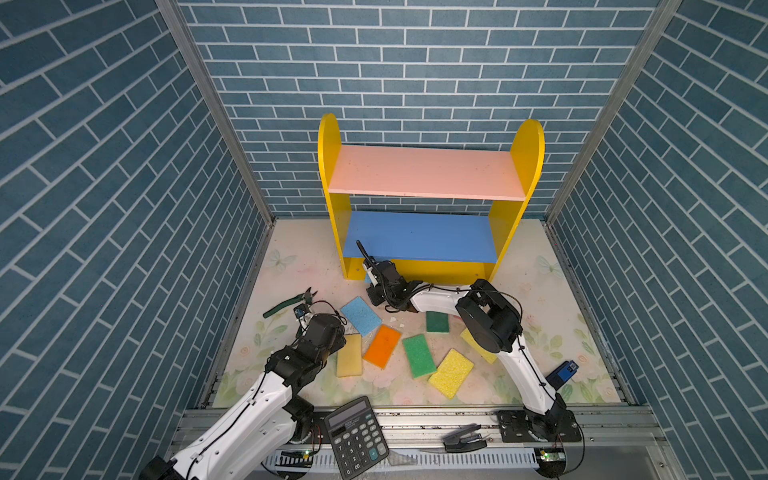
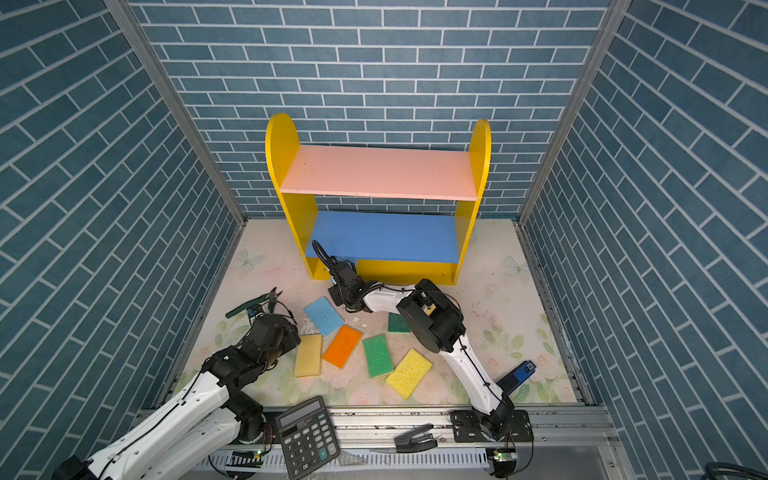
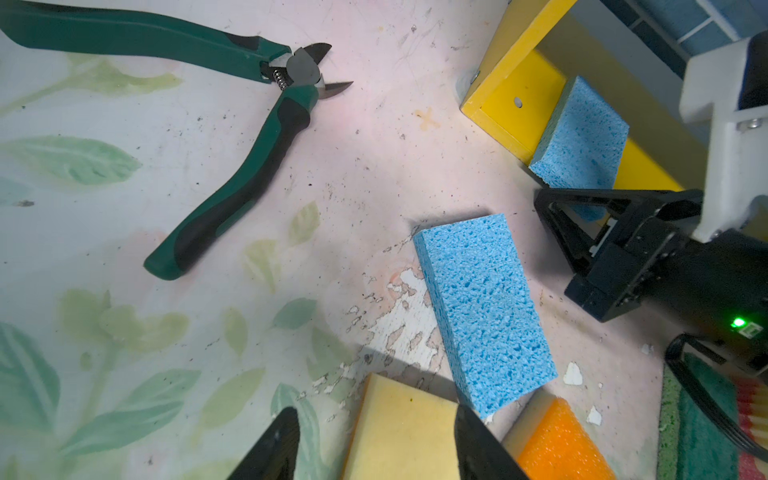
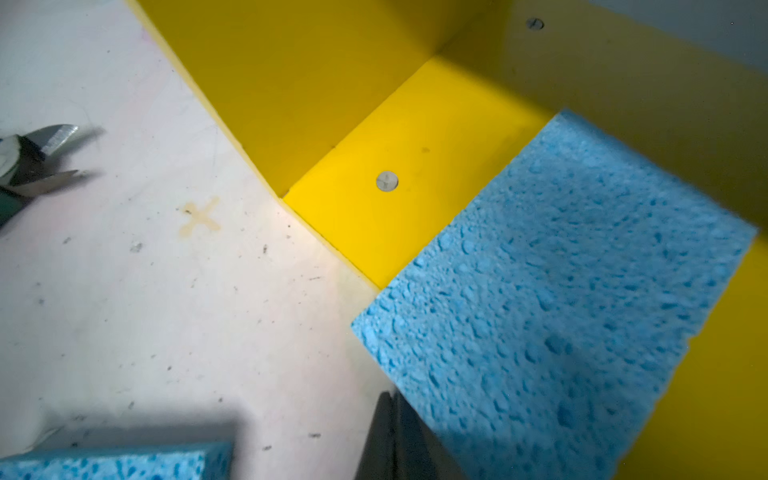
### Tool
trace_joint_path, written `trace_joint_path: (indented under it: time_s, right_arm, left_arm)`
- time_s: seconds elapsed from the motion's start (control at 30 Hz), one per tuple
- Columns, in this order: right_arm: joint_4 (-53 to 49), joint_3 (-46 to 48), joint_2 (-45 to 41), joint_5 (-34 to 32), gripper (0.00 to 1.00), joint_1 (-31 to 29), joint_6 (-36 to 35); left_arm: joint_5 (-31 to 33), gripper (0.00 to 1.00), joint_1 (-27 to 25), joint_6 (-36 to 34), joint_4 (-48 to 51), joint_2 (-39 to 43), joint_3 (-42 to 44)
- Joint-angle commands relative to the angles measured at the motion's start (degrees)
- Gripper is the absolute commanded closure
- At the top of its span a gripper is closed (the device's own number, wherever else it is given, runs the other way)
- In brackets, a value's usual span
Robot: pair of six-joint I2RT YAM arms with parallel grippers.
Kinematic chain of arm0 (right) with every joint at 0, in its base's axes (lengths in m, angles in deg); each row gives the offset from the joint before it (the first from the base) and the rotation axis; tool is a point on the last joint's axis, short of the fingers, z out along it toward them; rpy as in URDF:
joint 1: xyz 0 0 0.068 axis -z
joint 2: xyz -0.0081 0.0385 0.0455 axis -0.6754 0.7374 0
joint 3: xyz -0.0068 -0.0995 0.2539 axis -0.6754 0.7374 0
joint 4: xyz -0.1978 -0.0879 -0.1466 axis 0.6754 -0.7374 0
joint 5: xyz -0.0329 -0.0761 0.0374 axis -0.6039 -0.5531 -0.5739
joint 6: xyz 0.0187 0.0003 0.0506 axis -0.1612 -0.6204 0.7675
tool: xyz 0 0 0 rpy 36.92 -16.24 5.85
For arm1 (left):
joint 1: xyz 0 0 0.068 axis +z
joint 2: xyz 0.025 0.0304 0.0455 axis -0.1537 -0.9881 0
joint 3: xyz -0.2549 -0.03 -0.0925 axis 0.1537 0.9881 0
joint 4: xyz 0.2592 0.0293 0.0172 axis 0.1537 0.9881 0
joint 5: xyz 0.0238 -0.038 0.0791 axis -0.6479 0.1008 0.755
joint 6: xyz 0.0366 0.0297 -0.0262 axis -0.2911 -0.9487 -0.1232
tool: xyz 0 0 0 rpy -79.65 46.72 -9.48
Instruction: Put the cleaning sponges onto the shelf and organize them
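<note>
Left wrist view: green-handled cutters (image 3: 232,166) lie flat on the floral tabletop (image 3: 124,249), blades slightly apart. To their right the left end effector (image 3: 376,451) hovers with its fingers spread and nothing between them, over one end of a pale yellow sponge (image 3: 407,436). Just beside that lies a light blue sponge (image 3: 482,311), flat on the tabletop, with an orange sponge (image 3: 561,444) close by its corner.

A second light blue sponge (image 4: 561,311) sits on the yellow base of the shelf (image 1: 332,208), at the left end, with one end poking out past the front edge. The right end effector (image 4: 392,403), reached across the middle, has its fingers pressed together at that end. I cannot tell whether they touch the foam.

In both top views more sponges lie loose on the tabletop further right. There is a green sponge (image 1: 419,355), a dark green sponge (image 1: 437,322) partly under the right arm, and a bright yellow sponge (image 1: 451,373). Another yellow sponge (image 1: 478,347) is mostly hidden by the arm. Near the right edge lies a small blue device (image 1: 563,372).
</note>
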Motion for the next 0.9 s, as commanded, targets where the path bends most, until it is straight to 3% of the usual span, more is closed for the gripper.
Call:
trace_joint_path:
  time_s: [0.0,0.13,0.3,0.33,0.4,0.47,0.5,0.7,0.77,0.87]
  right_arm:
    - [4.1,2.3,-1.7,-0.7,1.0,2.9,5.7]
    - [6.2,7.6,-5.7,2.1,1.0,3.0,9.2]
    - [8.5,16.3,-13.2,2.5,1.0,2.9,13.1]
    - [8.8,17.9,-14.5,2.1,1.0,2.9,13.5]
    - [9.3,21.6,-17.7,1.5,1.0,3.1,15.0]
    - [9.6,24.8,-20.6,1.3,1.0,3.6,16.4]
    - [9.5,26.2,-22.0,1.1,1.0,3.8,17.3]
    - [8.6,32.5,-29.1,0.6,1.0,5.8,18.8]
    - [8.3,33.6,-31.0,0.2,1.0,6.2,18.2]
    - [7.5,35.0,-33.3,-0.3,1.0,6.5,18.0]
  left_arm:
    - [1.0,0.39,0.0,-0.5,-0.6,-1.2,-1.3]
    - [1.2,0.39,0.0,-1.3,-3.8,-2.9,-1.4]
    - [-3.6,0.43,0.0,-5.2,-17.4,-7.8,-0.2]
    - [-4.4,0.5,0.0,-5.6,-19.6,-9.2,-0.3]
    - [-5.7,0.77,0.3,-5.8,-24.2,-13.1,-0.7]
    - [-7.7,0.97,0.7,-5.9,-28.3,-16.9,-1.4]
    - [-8.9,1.0,1.2,-5.4,-30.2,-19.2,-2.0]
    - [-19.8,1.0,6.8,-4.0,-55.3,-31.4,0.3]
    - [-21.8,0.95,8.1,-2.8,-59.6,-35.2,0.0]
    - [-32.3,0.94,12.1,1.1,-68.9,-44.2,-1.0]
